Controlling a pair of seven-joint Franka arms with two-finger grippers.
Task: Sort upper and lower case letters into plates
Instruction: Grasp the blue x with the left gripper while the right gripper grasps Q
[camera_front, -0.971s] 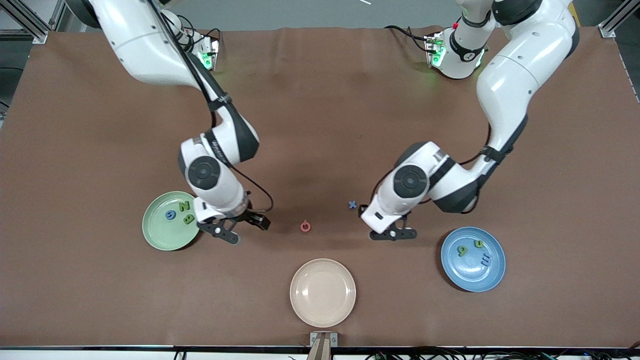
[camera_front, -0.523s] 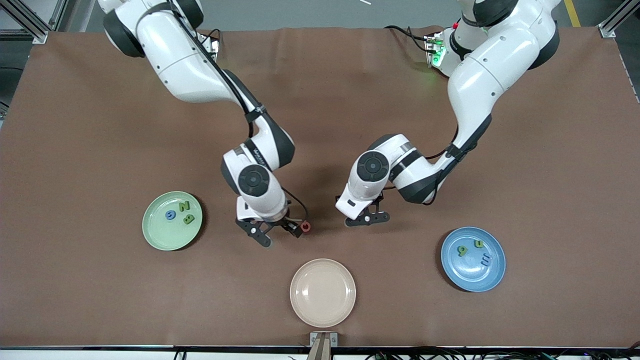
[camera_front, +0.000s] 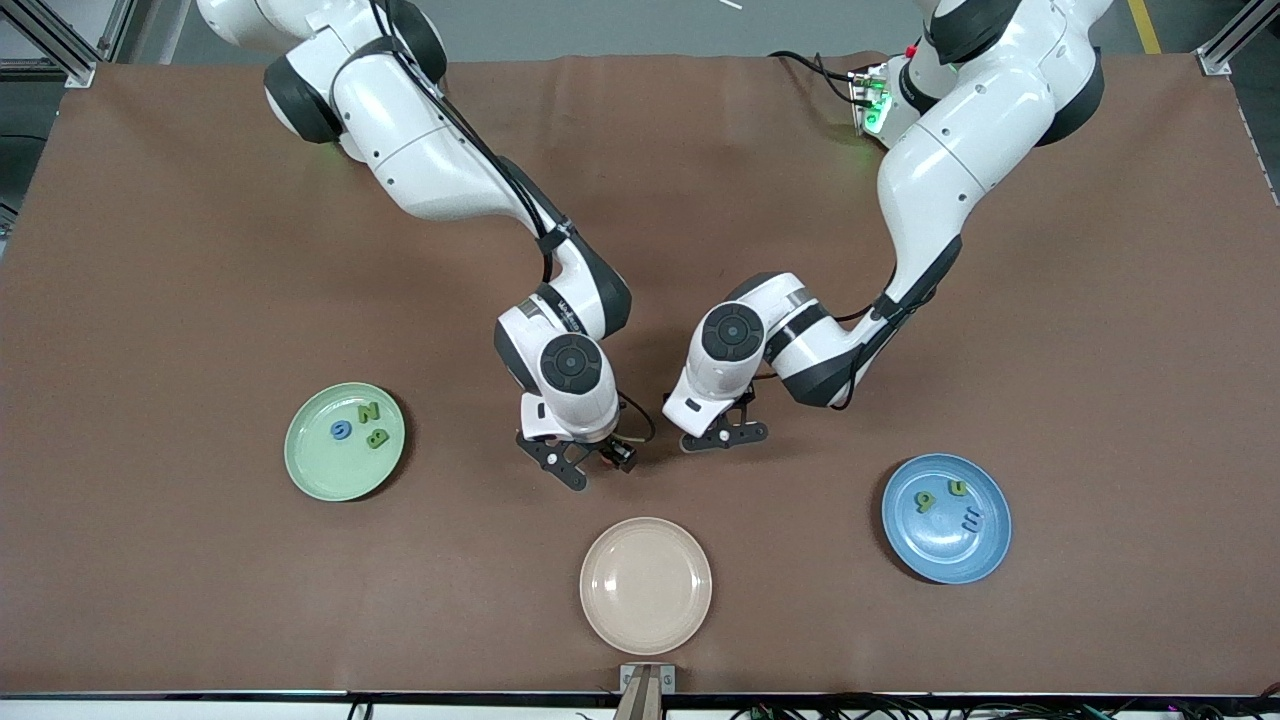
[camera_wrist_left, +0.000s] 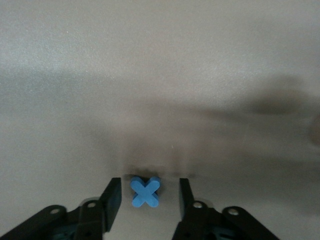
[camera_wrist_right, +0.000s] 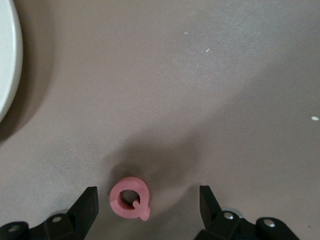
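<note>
Both jaws open, around blue X (camera_wrist_left: 145, 191) and pink Q (camera_wrist_right: 129, 197).

The green plate (camera_front: 345, 441) lies flat toward the right arm's end of the table, round, shallow and pale mint. It holds three small letters bunched together in its half away from the front camera: a blue one (camera_front: 341, 430) and two green ones, an N (camera_front: 368, 411) and a B (camera_front: 378, 437).

The blue plate (camera_front: 946, 518) lies flat toward the left arm's end, the same size and shape, a little nearer the front camera than the green one. It holds three letters too: two yellow-green ones (camera_front: 926, 501) side by side and a blue one (camera_front: 971, 519), hard to read against the plate.

The X (camera_wrist_left: 145, 191), blue, and the Q (camera_wrist_right: 130, 197), pink, lie flat on the table mid-way between the plates.
</note>
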